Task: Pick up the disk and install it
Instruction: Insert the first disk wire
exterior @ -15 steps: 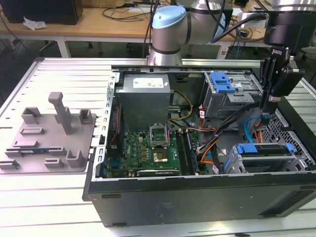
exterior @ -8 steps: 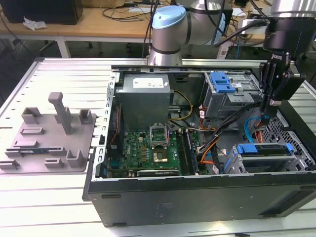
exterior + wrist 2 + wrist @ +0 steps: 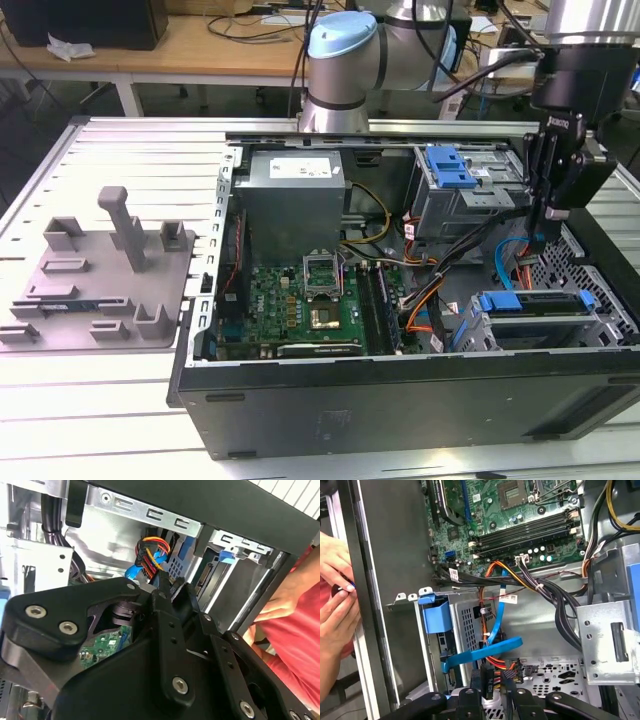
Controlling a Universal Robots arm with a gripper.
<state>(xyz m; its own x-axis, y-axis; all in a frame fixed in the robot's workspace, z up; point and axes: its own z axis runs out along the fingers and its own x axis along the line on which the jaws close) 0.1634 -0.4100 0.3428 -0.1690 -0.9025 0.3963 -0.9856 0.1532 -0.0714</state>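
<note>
Open computer case (image 3: 400, 400) is laid flat on a slatted table (image 3: 100, 410). All clock positions are taken in the exterior view.
- Power supply box (image 3: 290, 215) is mounted at 12 o'clock of the motherboard (image 3: 285, 305), just beside it.
- Drive cage (image 3: 450, 205) with a blue latch (image 3: 447, 167) is seen at 3 o'clock of that box.
- Orange cables (image 3: 425, 295) are routed at 3 o'clock of the board.
- Grey fixture plate (image 3: 100, 282) with upright pegs is set at 9 o'clock of the case.
- Wooden desk (image 3: 200, 45) is seen at 12 o'clock.

In the first wrist view, memory slots (image 3: 525, 530) are seen, and a blue flat cable (image 3: 490, 652) is looped over orange wires.
</note>
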